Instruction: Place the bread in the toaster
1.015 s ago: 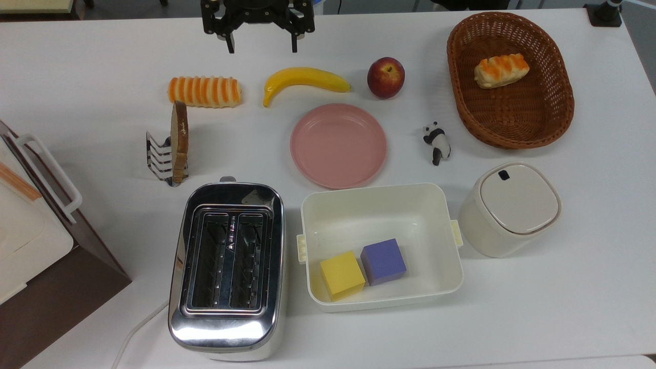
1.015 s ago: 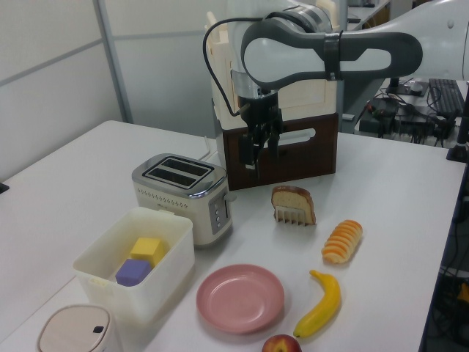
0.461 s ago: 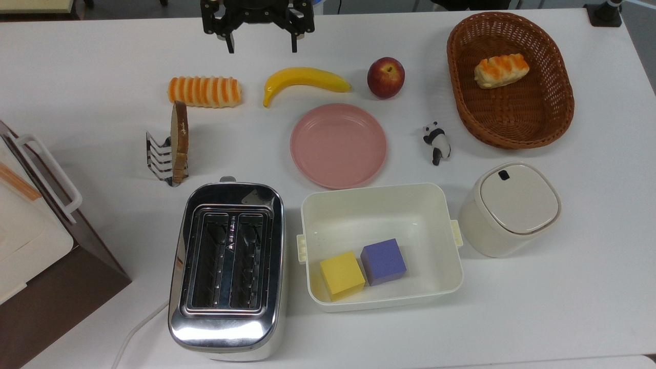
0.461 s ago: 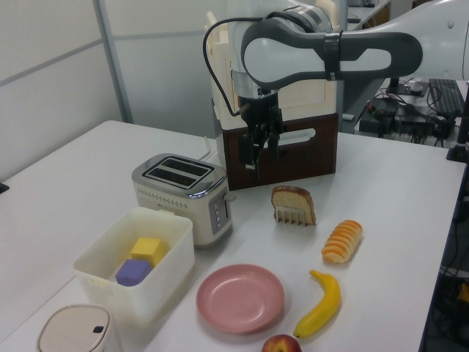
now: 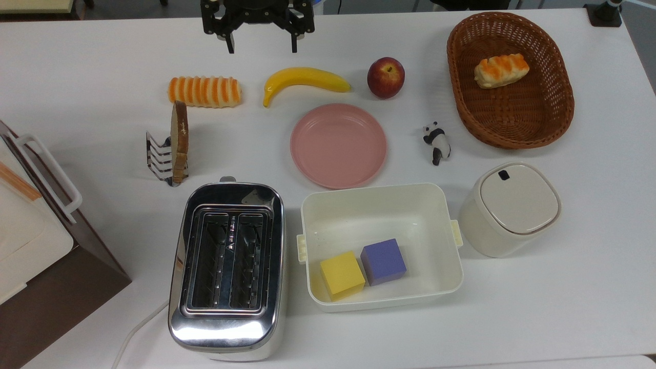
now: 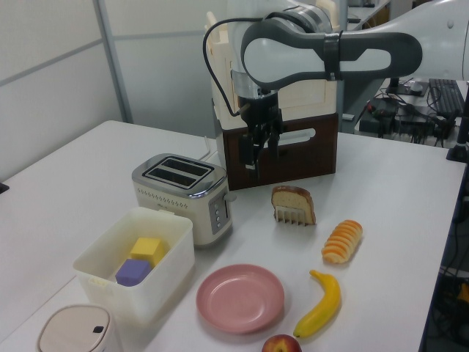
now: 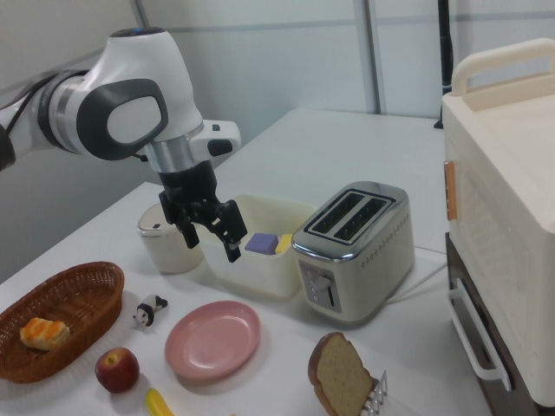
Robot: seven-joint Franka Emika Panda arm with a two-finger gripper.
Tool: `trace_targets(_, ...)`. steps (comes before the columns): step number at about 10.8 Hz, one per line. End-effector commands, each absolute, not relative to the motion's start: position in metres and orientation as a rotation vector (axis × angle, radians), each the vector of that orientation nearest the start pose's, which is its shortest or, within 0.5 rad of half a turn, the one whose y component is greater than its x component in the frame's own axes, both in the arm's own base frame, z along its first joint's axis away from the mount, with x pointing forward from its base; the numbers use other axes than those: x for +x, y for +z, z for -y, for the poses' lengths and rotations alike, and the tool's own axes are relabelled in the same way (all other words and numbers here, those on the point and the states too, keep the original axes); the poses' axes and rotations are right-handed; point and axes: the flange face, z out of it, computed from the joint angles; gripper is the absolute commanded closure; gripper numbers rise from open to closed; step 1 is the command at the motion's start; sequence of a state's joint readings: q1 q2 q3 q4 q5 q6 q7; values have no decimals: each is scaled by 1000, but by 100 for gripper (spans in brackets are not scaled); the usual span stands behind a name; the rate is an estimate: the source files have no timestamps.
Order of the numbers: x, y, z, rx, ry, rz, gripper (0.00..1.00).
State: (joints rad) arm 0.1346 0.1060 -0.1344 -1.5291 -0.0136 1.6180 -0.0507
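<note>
I logged the gripper (image 5: 260, 47) at the top view's upper edge, its two fingers spread apart and holding nothing, raised clear of the white table (image 5: 564, 307). The right view showed it (image 7: 212, 241) hanging well above the table; the left view placed it (image 6: 256, 158) in front of a brown-and-cream cabinet (image 6: 293, 147).

The bread (image 5: 179, 141) stood on edge in a wire toast rack (image 5: 160, 159), just above the toaster (image 5: 227, 269) in the top view. The right view gave the slice's pale face (image 7: 340, 377); the top view gave only its crust edge.

Both toaster slots were unoccupied. A striped roll lay between the gripper and the rack.

A white bin (image 5: 451, 277) held a yellow cube (image 5: 342, 274) and a purple cube (image 5: 383, 261), touching. A wicker basket (image 5: 533, 128) held a small striped bun (image 5: 501, 69). The pink plate (image 5: 338, 145) carried nothing.
</note>
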Motion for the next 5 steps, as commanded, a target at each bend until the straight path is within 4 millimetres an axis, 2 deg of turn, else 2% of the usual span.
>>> trace_targets(1, 584, 590, -3, -3163, 26, 84, 0)
trace_targets(5, 584, 587, -3, -3164, 41, 106, 0)
